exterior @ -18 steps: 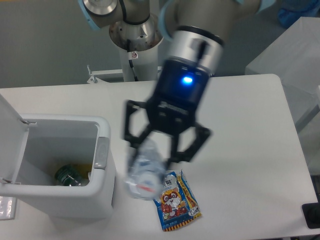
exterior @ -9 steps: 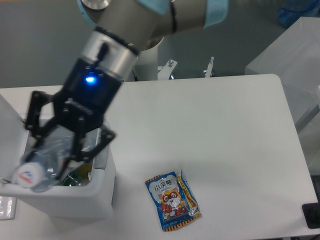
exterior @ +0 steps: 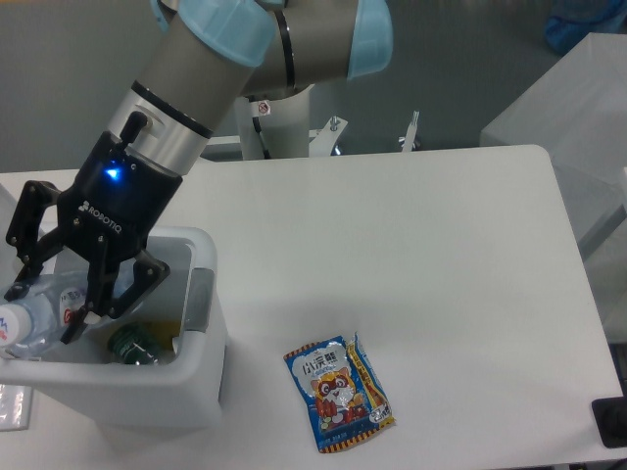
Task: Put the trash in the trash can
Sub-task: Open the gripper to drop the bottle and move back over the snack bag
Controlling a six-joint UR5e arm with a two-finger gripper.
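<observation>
Pincer (exterior: 41, 292) clamped the clear plastic water bottle with a white cap (exterior: 29, 311) over the open white boxy plastic bin (exterior: 201, 377); releasing it seemed next. Well to its right on the table (exterior: 441, 255) lay the blue-and-orange snack packet (exterior: 338, 392).

The black body of the end effector (exterior: 44, 311) carries the white word "ROBOTIQ", just below its blue light. The snack packet (exterior: 338, 394), lying near the front edge of the desk (exterior: 460, 255), has a line of white characters above its cartoon animal, too small to read. The bottle (exterior: 34, 311) shows a small red-and-white label that cannot be made out. A small red-ringed sticker sits on the arm's base column (exterior: 263, 122), unreadable
</observation>
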